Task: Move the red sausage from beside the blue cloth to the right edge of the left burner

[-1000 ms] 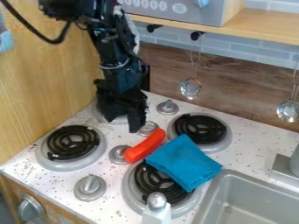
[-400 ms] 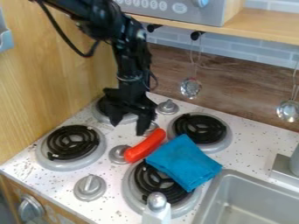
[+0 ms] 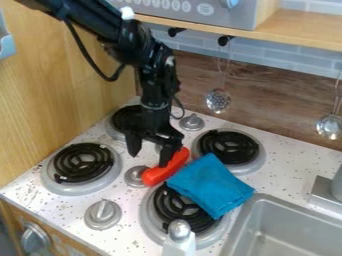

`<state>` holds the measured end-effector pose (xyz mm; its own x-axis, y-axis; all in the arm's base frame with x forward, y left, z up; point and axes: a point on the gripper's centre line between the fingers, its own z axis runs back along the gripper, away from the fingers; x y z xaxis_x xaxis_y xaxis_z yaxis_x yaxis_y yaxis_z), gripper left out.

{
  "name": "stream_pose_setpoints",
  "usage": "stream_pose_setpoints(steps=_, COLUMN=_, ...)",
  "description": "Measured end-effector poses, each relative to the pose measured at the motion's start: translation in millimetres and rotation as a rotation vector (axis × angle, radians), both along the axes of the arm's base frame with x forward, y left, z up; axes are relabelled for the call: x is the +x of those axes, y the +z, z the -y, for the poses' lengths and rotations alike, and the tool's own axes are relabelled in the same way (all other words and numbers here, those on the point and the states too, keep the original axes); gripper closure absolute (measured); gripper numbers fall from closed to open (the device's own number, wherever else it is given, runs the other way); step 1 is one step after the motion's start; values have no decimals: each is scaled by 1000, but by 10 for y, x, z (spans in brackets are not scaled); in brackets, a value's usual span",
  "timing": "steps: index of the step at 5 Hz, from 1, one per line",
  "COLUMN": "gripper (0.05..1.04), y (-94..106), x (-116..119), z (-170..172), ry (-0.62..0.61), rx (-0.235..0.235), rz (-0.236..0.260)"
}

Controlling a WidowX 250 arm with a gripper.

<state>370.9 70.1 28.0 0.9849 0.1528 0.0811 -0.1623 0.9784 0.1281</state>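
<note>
In the camera view, the gripper [image 3: 149, 158] hangs over the stove [image 3: 77, 212], tips down, its two fingers [image 3: 134, 144] set wide with a broad gap between them. Nothing looks held. One finger overlaps the upper edge of the red sausage [image 3: 157, 175]; whether it touches or only passes in front, I can't tell.

The sausage lies slantwise between the burners, one end close beside a knob [image 3: 135, 176] and its long side against or just beside the blue cloth [image 3: 210, 185]. The cloth lies partly over the front burner [image 3: 170, 206] (the one nearest the sink [image 3: 284, 225]).

I judge this to be the lining-up step just ahead of a grasp, with the sausage the likeliest thing to be gripped. The gap between the fingers seems to sit to one side of it, so the next move calls for a small shift toward the sausage, and perhaps a turn, to put one finger on each long side. The cloth side looks tight (a fingertip could snag the fabric there), and the knob leaves little room at the near end. Closing should wait until both tips are low enough; too early, and the rounded body could roll.
</note>
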Motion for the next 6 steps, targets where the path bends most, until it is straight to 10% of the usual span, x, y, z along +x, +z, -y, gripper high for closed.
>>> stream_pose_setpoints(steps=4, gripper=79, y=-284, x=142, z=-2, ry=-11, rx=-9, rz=-22)
stream_pose_setpoints(steps=6, gripper=350, y=-318, x=216, z=9, ry=-28, rx=-16, rz=-10)
